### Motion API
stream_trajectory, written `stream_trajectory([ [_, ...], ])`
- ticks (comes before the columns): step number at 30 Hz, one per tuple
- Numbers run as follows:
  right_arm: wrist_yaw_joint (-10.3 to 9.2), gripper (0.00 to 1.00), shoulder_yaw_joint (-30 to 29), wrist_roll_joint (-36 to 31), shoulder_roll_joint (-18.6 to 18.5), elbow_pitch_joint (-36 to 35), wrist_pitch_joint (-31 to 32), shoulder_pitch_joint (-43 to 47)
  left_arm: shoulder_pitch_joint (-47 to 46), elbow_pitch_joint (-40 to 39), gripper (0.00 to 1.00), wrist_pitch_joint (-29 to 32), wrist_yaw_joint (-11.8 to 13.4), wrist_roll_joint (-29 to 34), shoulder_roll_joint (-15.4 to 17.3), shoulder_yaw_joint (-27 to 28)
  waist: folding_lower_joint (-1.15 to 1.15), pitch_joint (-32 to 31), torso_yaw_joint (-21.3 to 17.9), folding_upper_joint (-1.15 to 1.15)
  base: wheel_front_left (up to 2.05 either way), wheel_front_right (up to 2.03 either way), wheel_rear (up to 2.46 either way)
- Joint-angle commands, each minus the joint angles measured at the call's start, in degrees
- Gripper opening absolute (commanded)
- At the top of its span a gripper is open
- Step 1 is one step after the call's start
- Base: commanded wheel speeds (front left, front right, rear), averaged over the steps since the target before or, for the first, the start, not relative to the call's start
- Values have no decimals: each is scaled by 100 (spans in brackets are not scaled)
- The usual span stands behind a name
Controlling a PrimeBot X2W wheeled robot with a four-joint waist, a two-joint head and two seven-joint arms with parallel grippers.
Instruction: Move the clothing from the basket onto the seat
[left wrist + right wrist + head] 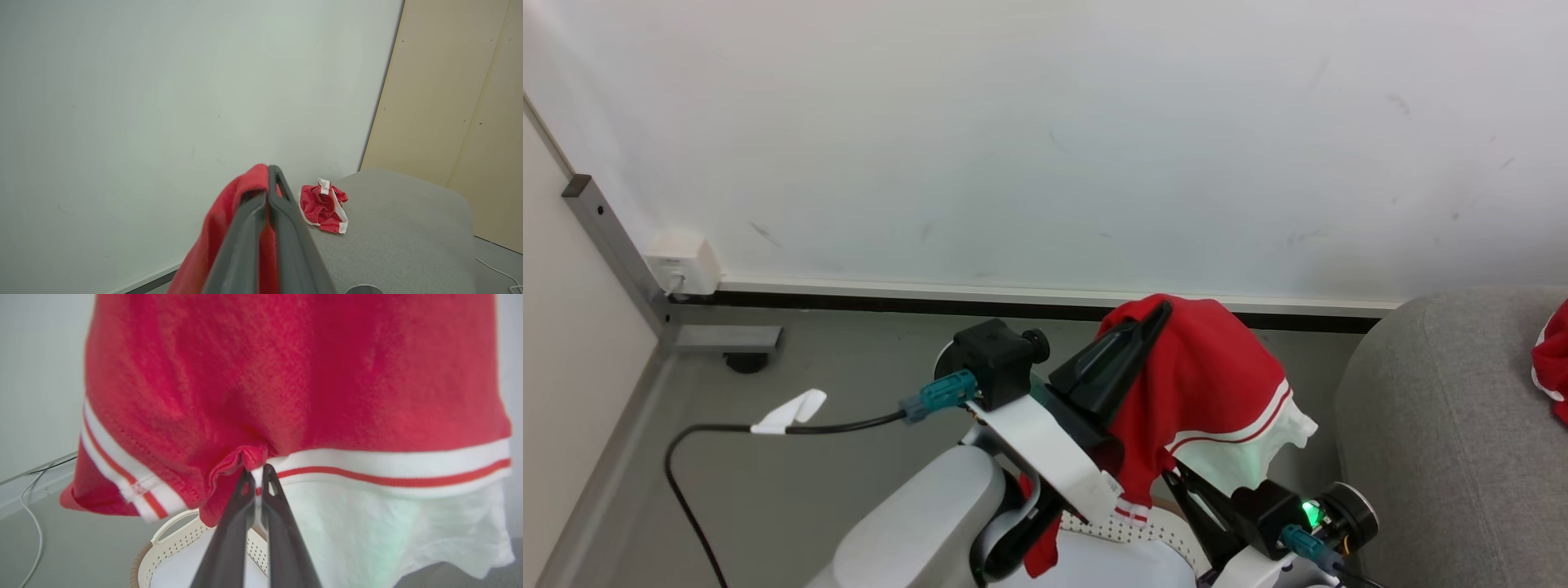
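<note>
A red garment with white stripes and a white lining (1209, 384) hangs in the air above the basket (1131, 529). My left gripper (1156, 314) is shut on its top edge, and red cloth drapes beside the fingers (282, 228) in the left wrist view. My right gripper (256, 473) is shut on a fold at the striped hem of this clothing (286, 375), with the cream perforated basket (175, 543) below it. A second red garment with white trim (322, 204) lies crumpled on the grey seat (400, 232), also seen at the head view's right edge (1553, 359).
The seat (1445, 433) stands to my right against a white wall. A black cable (727, 429) with a white tag runs over the grey floor at left. A white socket box (682, 263) and a metal frame foot (727, 336) sit by the skirting.
</note>
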Motion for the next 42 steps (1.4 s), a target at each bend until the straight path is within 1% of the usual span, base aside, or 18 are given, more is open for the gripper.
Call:
stream_trajectory([
  [1, -13, 0, -1, 1, -11, 51, 4, -28, 60, -11, 0, -4, -1, -28, 29, 31, 0, -11, -13, 0, 0, 0, 0],
  [10, -13, 0, -155, -13, -10, 72, 4, 102, 123, -43, 0, -4, -1, 11, 52, 77, 0, -43, -60, 0, 0, 0, 0],
  [19, -13, 0, -314, -53, -10, -73, 4, 165, 183, 15, 0, -4, -1, 14, 81, 109, 0, -60, -131, 0, 0, 0, 0],
  [24, -13, 0, -469, -51, -17, -411, 4, 235, 223, 96, 0, -4, -1, 2, 89, 128, 0, -56, -175, 0, 0, 0, 0],
  [31, -13, 0, -793, -76, -161, -999, 3, 439, 273, 136, 0, -4, -1, 12, 89, 92, 0, -17, -289, 0, 0, 0, 0],
  [37, -13, 0, -1125, -144, -253, -1466, 4, 572, 325, 171, 0, -4, -1, -12, 127, 44, 0, 22, -508, 0, 0, 0, 0],
  [42, -13, 0, -1481, -200, -349, -1804, 4, 647, 352, 59, 0, -4, -1, 1, 160, -135, 0, 81, -781, 0, 0, 0, 0],
])
